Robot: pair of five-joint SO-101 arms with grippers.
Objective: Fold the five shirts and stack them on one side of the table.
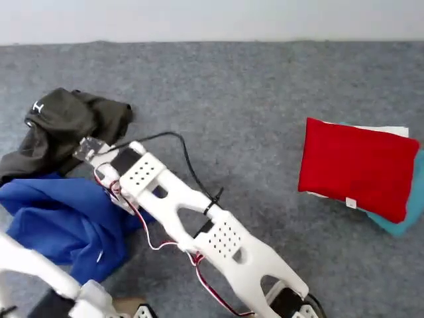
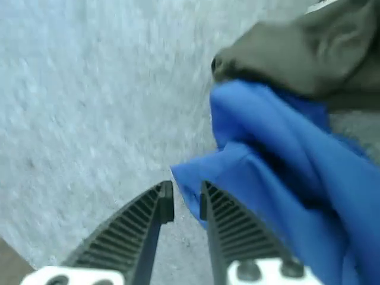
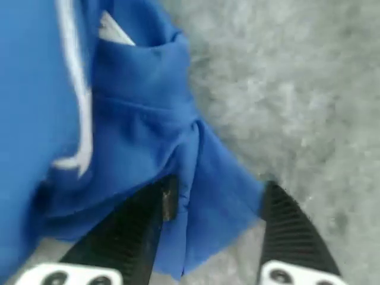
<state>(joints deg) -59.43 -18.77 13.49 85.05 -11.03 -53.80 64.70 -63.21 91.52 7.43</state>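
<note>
Crumpled blue cloth shirt (image 1: 59, 218) lies at 8 o'clock on grey tabletop (image 1: 252, 99). Wide right hand (image 3: 219, 190) straddles a fold; narrow left hand (image 2: 186, 193), empty, beside edge. Advice: pinch one layer at separate corners before spreading.

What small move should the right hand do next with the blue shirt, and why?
Probably close the right hand on the blue shirt: its open fingers straddle a fold at the cloth's edge, so closing should pinch it for spreading flat.
</note>
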